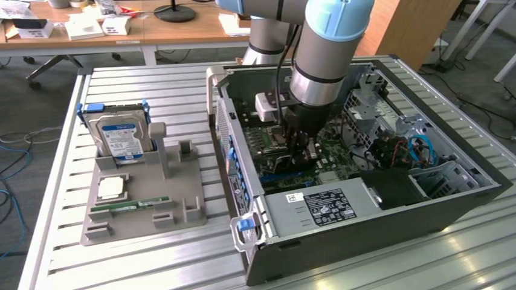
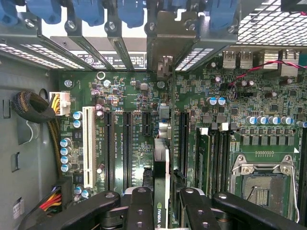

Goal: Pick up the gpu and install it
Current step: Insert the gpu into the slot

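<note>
The gripper [image 2: 163,213] pinches the gpu [image 2: 162,158] by its upper edge, one finger on each face, so the card hangs edge-down inside the case [image 1: 451,199] and its lower edge can meet a slot squarely. The card stands over the motherboard [image 2: 129,96], in line with a long black slot, and its bracket [image 2: 165,43] is at the rear wall of the case, under the blue latches [image 2: 91,12]. Whether it is seated I cannot tell. Free room is small: other slots run on both sides, and the CPU socket [image 2: 261,177] is near. On the bench [image 1: 161,266], a stand [image 1: 145,205] beside the case holds the hard drive [image 1: 121,136]
</note>
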Action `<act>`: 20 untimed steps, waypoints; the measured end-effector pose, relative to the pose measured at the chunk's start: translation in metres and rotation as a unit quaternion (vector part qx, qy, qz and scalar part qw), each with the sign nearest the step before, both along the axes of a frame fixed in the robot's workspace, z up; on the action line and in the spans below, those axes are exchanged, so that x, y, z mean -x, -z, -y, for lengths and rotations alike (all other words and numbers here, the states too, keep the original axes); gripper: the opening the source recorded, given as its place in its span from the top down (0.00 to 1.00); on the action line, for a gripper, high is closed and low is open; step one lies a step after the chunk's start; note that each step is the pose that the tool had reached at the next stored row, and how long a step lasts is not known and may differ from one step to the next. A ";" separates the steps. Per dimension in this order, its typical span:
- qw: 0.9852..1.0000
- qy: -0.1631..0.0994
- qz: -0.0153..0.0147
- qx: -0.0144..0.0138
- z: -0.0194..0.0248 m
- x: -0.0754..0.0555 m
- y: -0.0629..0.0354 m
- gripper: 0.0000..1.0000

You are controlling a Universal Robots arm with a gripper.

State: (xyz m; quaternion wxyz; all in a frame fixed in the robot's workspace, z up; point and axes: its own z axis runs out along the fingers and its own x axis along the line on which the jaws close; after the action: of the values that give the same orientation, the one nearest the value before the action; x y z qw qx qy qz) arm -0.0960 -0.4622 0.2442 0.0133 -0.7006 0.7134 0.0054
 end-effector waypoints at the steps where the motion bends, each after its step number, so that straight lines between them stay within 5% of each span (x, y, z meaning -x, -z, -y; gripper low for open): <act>1: 1.000 0.000 0.000 0.000 0.0000 0.000 0.0001 0.74; 20: 1.000 0.000 0.000 0.000 -0.0001 0.000 0.0001 0.67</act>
State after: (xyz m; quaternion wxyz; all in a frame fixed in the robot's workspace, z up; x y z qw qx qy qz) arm -0.0962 -0.4621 0.2440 0.0134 -0.7005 0.7135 0.0054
